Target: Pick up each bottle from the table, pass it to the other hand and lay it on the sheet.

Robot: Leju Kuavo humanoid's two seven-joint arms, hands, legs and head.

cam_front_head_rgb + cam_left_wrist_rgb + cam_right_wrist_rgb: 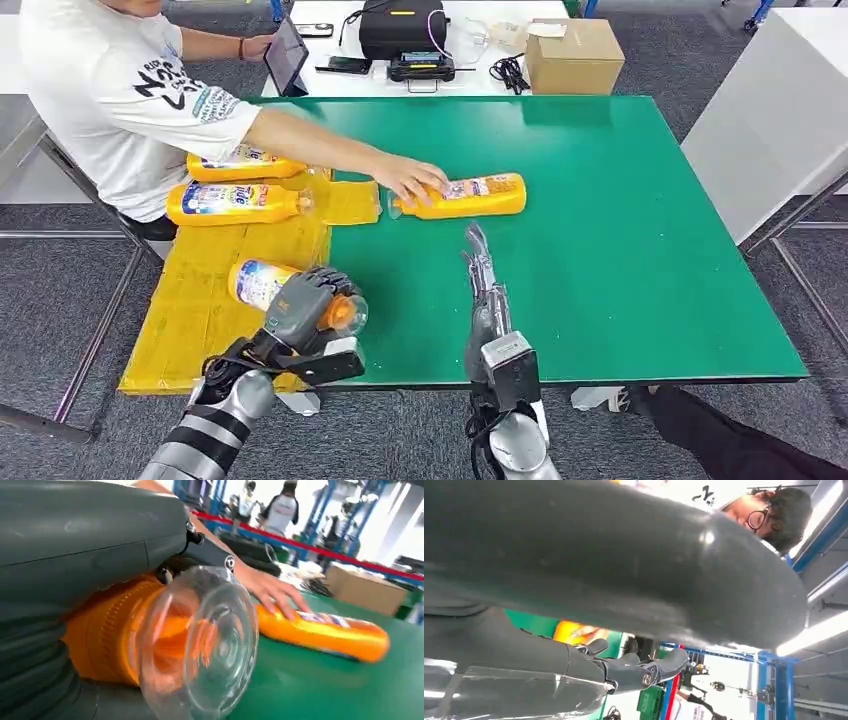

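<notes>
Orange bottle with a clear cap (290, 290) is being gripped by the left hand (305, 312) over the right edge of the yellow sheet (215, 300), where the sheet is meeting the green table (620, 250). From the left wrist camera, the cap end of that bottle (200, 640) is being wrapped by the grey thumb and dark fingers (210, 555), so that hand is definitely clamped on it. Over to the right, the right hand (482, 275) is being held out flat above the green top, fingers straight and pointing away, with nothing in it. A bit further out, another bottle (465, 196) is being touched by a person's hand (408, 180) on the green surface, just beside the sheet's far corner. Two more bottles (235, 203) (245, 164) are lying on the sheet at the far left, close to the seated person (110, 90). At the very back, a cardboard box (573, 55) and a black case (402, 28) are sitting on a white table.
</notes>
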